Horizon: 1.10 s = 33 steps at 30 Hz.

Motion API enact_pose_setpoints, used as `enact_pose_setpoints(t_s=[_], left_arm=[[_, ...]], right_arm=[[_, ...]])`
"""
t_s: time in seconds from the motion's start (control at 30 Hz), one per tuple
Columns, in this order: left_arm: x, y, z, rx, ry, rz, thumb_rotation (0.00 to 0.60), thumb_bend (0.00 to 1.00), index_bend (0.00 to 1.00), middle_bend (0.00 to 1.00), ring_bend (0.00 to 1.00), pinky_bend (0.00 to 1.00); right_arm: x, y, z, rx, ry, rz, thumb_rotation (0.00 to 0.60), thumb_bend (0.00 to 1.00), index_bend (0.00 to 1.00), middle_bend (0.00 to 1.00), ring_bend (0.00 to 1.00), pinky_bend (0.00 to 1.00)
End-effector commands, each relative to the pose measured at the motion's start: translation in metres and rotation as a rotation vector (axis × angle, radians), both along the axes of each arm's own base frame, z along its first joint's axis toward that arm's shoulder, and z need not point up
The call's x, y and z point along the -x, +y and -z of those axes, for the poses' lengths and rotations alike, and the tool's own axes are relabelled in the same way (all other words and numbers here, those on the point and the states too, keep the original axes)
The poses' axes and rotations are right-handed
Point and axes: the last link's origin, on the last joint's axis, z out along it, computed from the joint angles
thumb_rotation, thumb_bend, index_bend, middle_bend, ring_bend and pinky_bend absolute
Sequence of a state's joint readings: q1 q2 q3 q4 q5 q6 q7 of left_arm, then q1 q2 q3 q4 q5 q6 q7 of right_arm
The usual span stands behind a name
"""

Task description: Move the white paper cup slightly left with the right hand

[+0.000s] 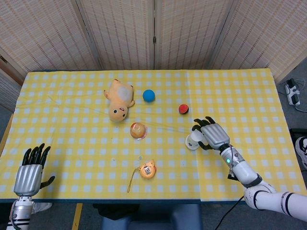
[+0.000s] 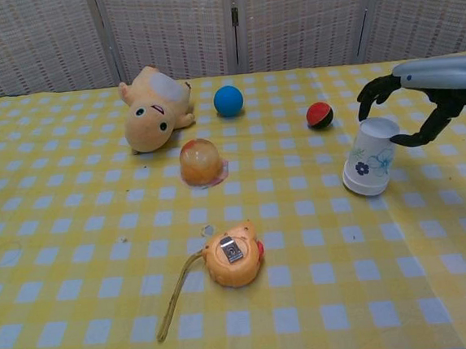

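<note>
White paper cup [image 2: 370, 158] stands upside down on the desk [image 2: 75, 237], wide mouth on the checked cloth, narrow base up and tilted toward the right hand [image 2: 422, 97]. Long axis leans from lower-left at the mouth to upper-right at the base.

Right hand sits just to the cup's right and slightly above its upturned base, fingers [image 2: 373, 91] spread and curved over the top, thumb hooked high by the near-right side. Head view shows the same: right hand [image 1: 214, 135] cupped around the cup [image 1: 193, 141], which lies directly to the hand's left. Whether any finger actually touches the paper, cannot tell; the cup does not look clamped.

The coming move runs leftward, away from the palm, so the hand is already on the correct side to push or carry.

Left hand [image 1: 29, 175] is well apart, off the near-left desk edge, fingers apart and upright, holding nothing.

Red-and-black ball [image 2: 319, 115] lies beyond the cup, left of the right hand.
</note>
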<state>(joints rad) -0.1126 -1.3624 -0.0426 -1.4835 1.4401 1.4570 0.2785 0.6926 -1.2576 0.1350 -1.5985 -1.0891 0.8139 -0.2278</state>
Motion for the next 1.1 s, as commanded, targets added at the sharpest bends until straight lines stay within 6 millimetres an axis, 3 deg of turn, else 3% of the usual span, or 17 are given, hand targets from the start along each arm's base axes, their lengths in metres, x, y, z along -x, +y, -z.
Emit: enact_pose_setpoints(t_s=[0.03, 0.5, 0.83, 0.97, 1.1], left_arm=[[0.0, 0.0, 0.0, 0.002, -0.001, 0.0, 0.6, 0.21, 0.06, 0.02, 0.01, 0.0], [0.0, 0.001, 0.0, 0.003, -0.008, 0.0, 0.6, 0.21, 0.06, 0.02, 0.01, 0.0], [-0.001, 0.001, -0.001, 0.002, -0.015, 0.003, 0.6, 0.21, 0.06, 0.02, 0.01, 0.0], [-0.001, 0.001, 0.0, 0.005, -0.017, 0.003, 0.6, 0.21, 0.06, 0.02, 0.01, 0.0], [0.0, 0.0, -0.001, 0.003, -0.017, 0.002, 0.6, 0.21, 0.06, 0.02, 0.01, 0.0]], right_arm=[[-0.003, 0.002, -0.007, 0.015, -0.007, -0.013, 0.6, 0.46, 0.34, 0.14, 0.15, 0.05], [-0.015, 0.018, -0.036, 0.075, -0.029, -0.091, 0.6, 0.48, 0.35, 0.14, 0.15, 0.05], [-0.041, 0.028, -0.061, 0.125, -0.078, -0.165, 0.6, 0.48, 0.35, 0.15, 0.15, 0.05], [-0.048, 0.026, -0.053, 0.091, -0.076, -0.177, 0.6, 0.47, 0.35, 0.15, 0.15, 0.05], [-0.054, 0.021, -0.032, 0.038, -0.063, -0.188, 0.6, 0.48, 0.35, 0.15, 0.15, 0.05]])
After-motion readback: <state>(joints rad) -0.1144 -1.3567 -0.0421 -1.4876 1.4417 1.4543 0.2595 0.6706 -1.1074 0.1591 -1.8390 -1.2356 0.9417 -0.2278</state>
